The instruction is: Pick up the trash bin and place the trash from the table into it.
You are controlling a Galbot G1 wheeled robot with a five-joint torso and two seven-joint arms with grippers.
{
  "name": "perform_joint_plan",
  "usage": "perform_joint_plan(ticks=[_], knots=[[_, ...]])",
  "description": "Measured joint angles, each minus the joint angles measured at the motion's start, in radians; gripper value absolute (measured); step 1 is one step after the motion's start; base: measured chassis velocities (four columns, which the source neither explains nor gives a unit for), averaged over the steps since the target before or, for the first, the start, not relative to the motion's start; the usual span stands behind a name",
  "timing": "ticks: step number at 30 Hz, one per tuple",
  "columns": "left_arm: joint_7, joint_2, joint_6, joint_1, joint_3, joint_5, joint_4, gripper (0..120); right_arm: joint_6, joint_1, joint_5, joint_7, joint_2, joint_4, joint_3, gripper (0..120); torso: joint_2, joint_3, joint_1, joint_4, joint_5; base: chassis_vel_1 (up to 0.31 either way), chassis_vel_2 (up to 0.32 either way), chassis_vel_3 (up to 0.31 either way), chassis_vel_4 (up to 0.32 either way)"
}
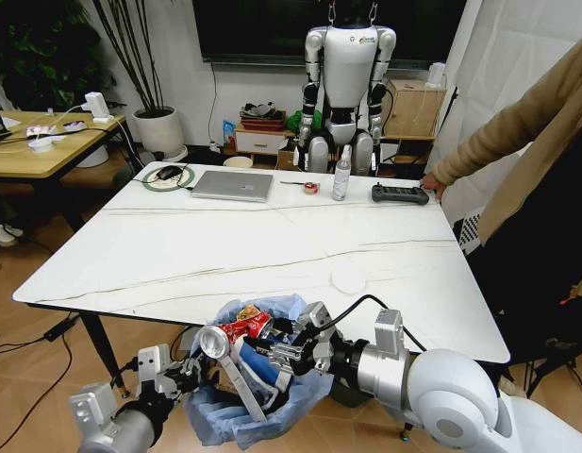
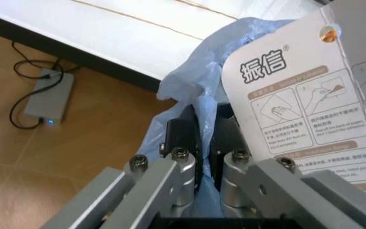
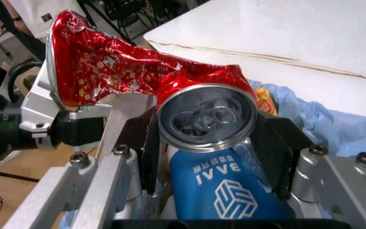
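Note:
The trash bin (image 1: 236,408), lined with a crinkly light-blue bag (image 2: 192,71), hangs just below the front edge of the white table (image 1: 272,245). My left gripper (image 1: 182,370) (image 2: 202,148) is shut on its bag. Over the bin's mouth my right gripper (image 1: 274,351) (image 3: 208,143) is shut on a crushed red-silver can (image 1: 234,333) (image 3: 126,76). A blue paper cup (image 3: 218,195), a yellow wrapper (image 1: 248,311) and a white printed card (image 2: 310,109) lie inside the bin. A white round lid (image 1: 348,278) rests on the table near the front.
At the table's far side are a laptop (image 1: 232,185), a clear bottle (image 1: 341,174), a tape roll (image 1: 311,188), a black controller (image 1: 399,194) and a mouse on a green ring (image 1: 168,174). A person's hand (image 1: 432,185) touches the far right corner. A power adapter (image 2: 49,102) lies on the floor.

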Motion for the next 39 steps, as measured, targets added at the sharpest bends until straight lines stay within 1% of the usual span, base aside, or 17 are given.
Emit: perform_joint_plan(ticks=[6, 15, 24, 39], knots=[[0.002, 0.002, 0.0, -0.002, 0.005, 0.005, -0.001, 0, 0.0, 0.003, 0.019, 0.003, -0.008, 0.005, 0.024, 44, 0.0, 0.0, 0.0, 0.0, 0.0, 0.0, 0.0, 0.0, 0.0], [0.002, 0.004, 0.0, -0.004, 0.004, -0.001, -0.001, 0, 0.001, 0.001, 0.02, 0.002, -0.006, -0.005, 0.026, 44, 0.0, 0.0, 0.0, 0.0, 0.0, 0.0, 0.0, 0.0, 0.0], [0.002, 0.007, 0.0, -0.007, 0.001, -0.006, -0.001, 0, 0.009, -0.01, -0.013, -0.004, 0.01, -0.043, 0.013, 44, 0.0, 0.0, 0.0, 0.0, 0.0001, 0.0, 0.0, 0.0, 0.0], [-0.002, 0.01, 0.004, -0.018, 0.002, -0.015, -0.001, 0, 0.017, -0.058, -0.06, -0.018, 0.006, -0.034, 0.024, 44, 0.0, 0.0, 0.0, 0.0, 0.0, 0.0, 0.0, 0.0, 0.0]])
